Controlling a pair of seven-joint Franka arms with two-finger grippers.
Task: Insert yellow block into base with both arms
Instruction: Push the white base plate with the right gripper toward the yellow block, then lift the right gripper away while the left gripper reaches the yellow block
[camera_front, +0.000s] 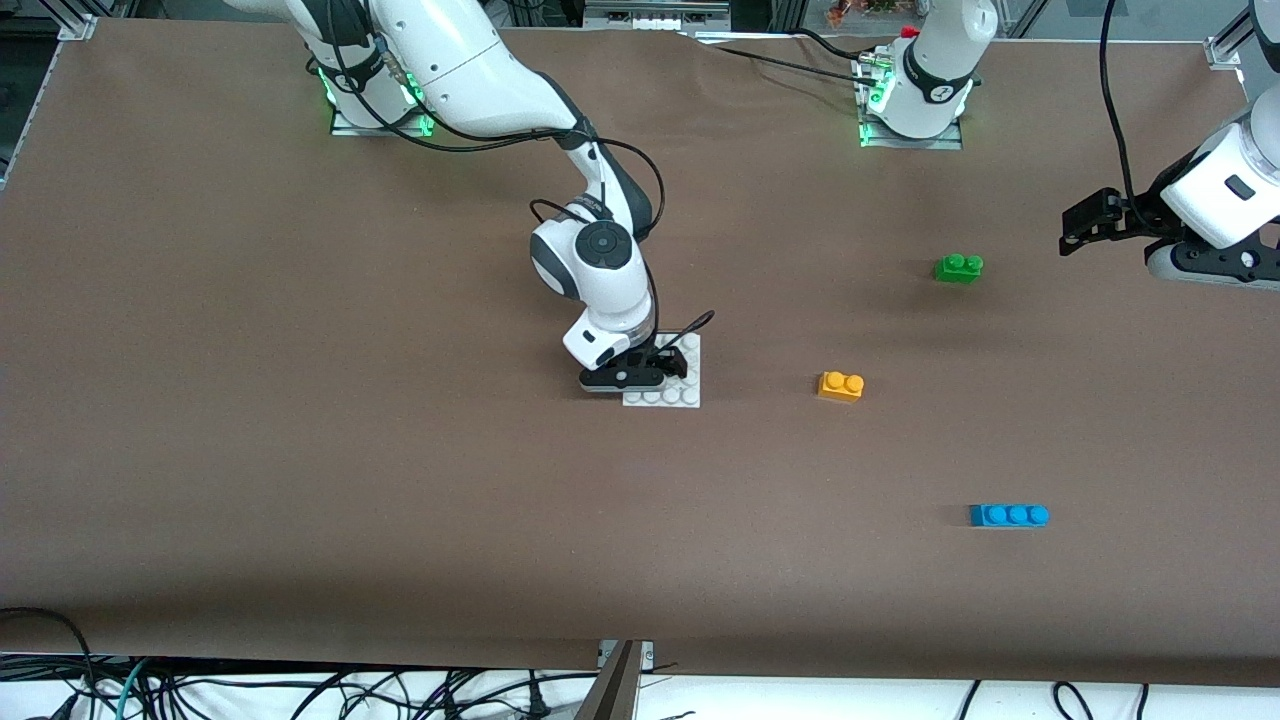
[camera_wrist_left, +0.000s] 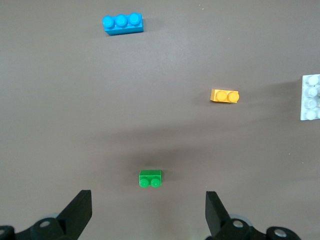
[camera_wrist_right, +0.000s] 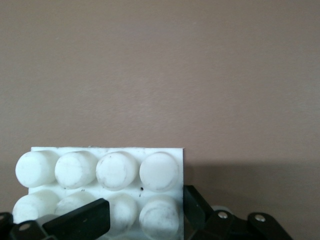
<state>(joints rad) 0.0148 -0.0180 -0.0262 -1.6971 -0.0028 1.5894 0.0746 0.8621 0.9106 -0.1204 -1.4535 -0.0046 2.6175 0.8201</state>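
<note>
The white studded base (camera_front: 680, 392) lies flat mid-table. My right gripper (camera_front: 652, 368) is down on it and shut on its edge. In the right wrist view one finger (camera_wrist_right: 80, 223) lies over the studs of the base (camera_wrist_right: 107, 167) and the other presses its side. The yellow block (camera_front: 840, 386) sits on the cloth beside the base, toward the left arm's end, untouched. My left gripper (camera_front: 1082, 226) hangs open and empty in the air by that end of the table. Its wrist view shows the yellow block (camera_wrist_left: 225, 95) and the base (camera_wrist_left: 310, 98) well off from the left gripper (camera_wrist_left: 148, 212).
A green two-stud brick (camera_front: 959, 267) lies farther from the front camera than the yellow block, and shows just ahead of the left fingers (camera_wrist_left: 150, 178). A blue three-stud brick (camera_front: 1008, 515) lies nearer to the camera (camera_wrist_left: 122, 23). Brown cloth covers the table.
</note>
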